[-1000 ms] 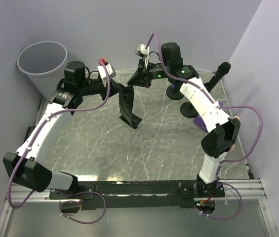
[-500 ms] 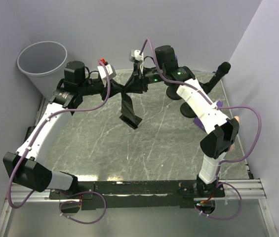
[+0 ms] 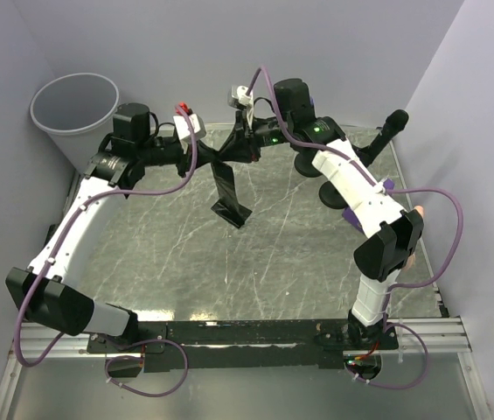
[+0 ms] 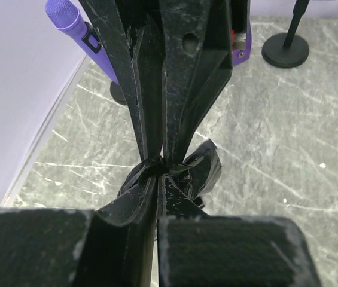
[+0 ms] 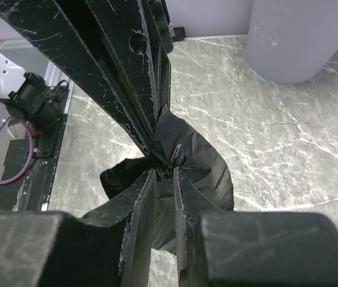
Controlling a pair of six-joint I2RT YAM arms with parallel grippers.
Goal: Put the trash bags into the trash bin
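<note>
A black trash bag (image 3: 227, 188) hangs above the grey marble table, its bunched top pinched from both sides and its lower end near the tabletop. My left gripper (image 3: 214, 159) is shut on that bunched top, with its jaws nearly together around the plastic (image 4: 158, 173). From the opposite side, my right gripper (image 3: 236, 156) is shut on the same knot, a narrow gap between its jaws filled with bag (image 5: 166, 170). The bag (image 5: 198, 161) hangs in a narrow strip below the pinch. The light grey trash bin (image 3: 65, 138) stands at the far left corner, beyond the left arm, and its wall (image 5: 300, 36) shows in the right wrist view.
A purple microphone (image 4: 67, 18) on a stand and black round stand bases (image 3: 309, 164) occupy the far right of the table. A black microphone (image 3: 392, 125) leans near the right wall. Walls close in on the left, back and right.
My right gripper shifted slightly left at the bag's top, already closed beside the left gripper. The bag's neck has drawn tighter; the left arm barely shifted.
</note>
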